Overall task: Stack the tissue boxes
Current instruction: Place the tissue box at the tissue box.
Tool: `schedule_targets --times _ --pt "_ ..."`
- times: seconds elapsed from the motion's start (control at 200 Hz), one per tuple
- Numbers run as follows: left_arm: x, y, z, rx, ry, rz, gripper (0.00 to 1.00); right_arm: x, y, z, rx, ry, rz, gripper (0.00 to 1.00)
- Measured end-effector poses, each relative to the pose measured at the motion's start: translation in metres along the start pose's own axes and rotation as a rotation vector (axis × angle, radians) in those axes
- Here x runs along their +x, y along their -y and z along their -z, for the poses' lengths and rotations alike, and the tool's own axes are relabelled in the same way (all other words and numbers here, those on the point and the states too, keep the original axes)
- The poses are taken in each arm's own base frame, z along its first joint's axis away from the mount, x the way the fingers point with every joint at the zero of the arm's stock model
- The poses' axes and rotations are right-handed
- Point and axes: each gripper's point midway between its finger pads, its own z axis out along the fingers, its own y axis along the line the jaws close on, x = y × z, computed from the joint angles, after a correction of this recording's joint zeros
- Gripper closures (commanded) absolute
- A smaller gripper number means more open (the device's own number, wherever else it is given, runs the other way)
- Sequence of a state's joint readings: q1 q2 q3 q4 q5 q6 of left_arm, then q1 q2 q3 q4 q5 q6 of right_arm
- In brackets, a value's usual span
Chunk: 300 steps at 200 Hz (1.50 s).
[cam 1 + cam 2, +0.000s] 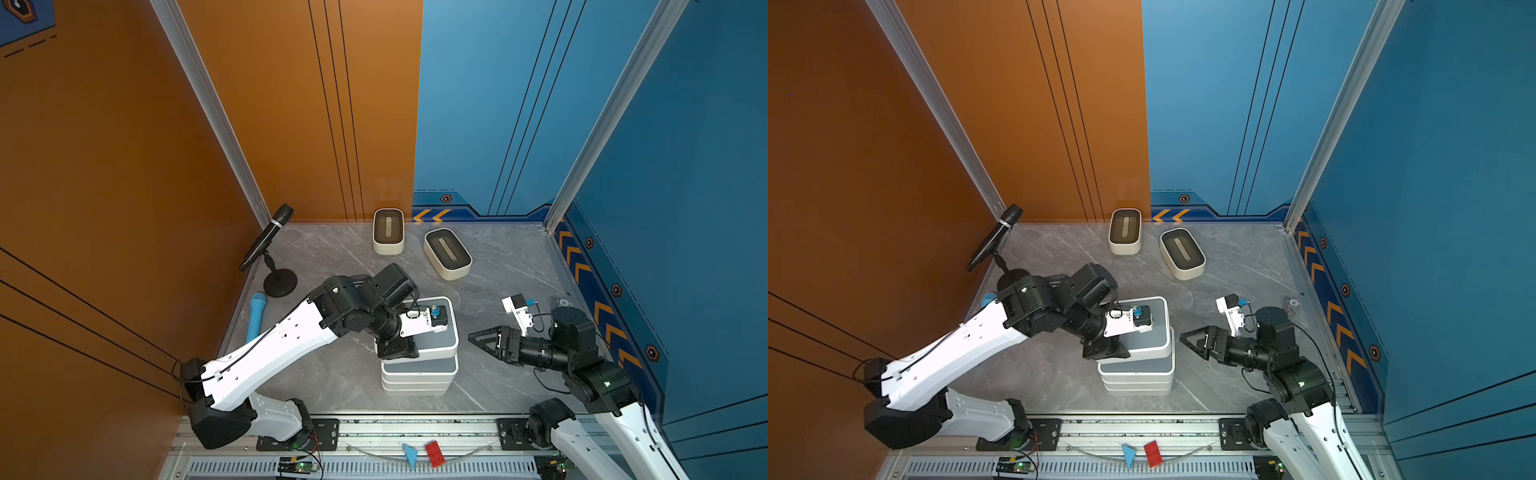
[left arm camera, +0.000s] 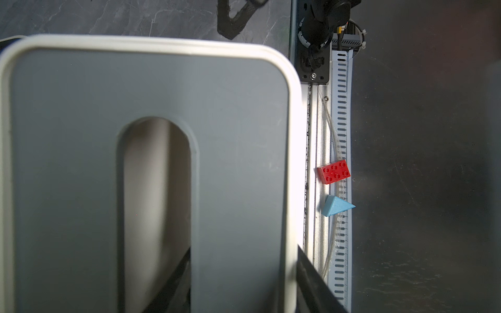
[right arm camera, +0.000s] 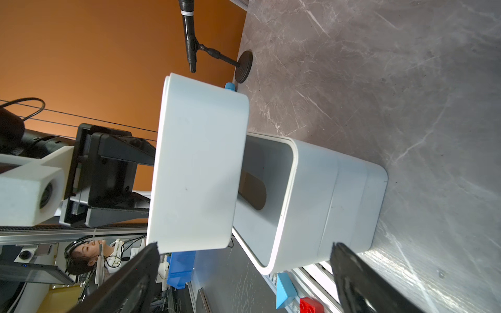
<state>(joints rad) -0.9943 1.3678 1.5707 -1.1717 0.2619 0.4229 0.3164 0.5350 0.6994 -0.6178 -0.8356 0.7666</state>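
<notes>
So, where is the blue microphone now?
In a top view, the blue microphone lies flat at the left edge of the table, next to the base of the black stand and the left arm.

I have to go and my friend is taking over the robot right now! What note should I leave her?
Left hand: shut on a grey-lidded box, held over the stack, not seated yet.
Right hand: open, empty, beside the stack.
Done: the stack shows three layers.
Left to do: seat this box, then add the two dark-lidded boxes lying at the back.
</notes>
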Motion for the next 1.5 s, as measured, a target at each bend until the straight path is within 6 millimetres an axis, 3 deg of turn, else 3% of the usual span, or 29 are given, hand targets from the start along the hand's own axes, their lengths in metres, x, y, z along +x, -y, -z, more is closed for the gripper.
schedule_targets --times 0.481,1.502 --pt "-0.001 0.006 -0.007 -0.005 -0.026 -0.028 0.55 0.006 -0.009 0.004 -0.038 -0.015 0.020 0.00" --pt "0.002 0.013 -0.017 -0.019 -0.077 -0.028 0.55 0.006 -0.009 0.000 -0.037 -0.033 0.017 0.00"
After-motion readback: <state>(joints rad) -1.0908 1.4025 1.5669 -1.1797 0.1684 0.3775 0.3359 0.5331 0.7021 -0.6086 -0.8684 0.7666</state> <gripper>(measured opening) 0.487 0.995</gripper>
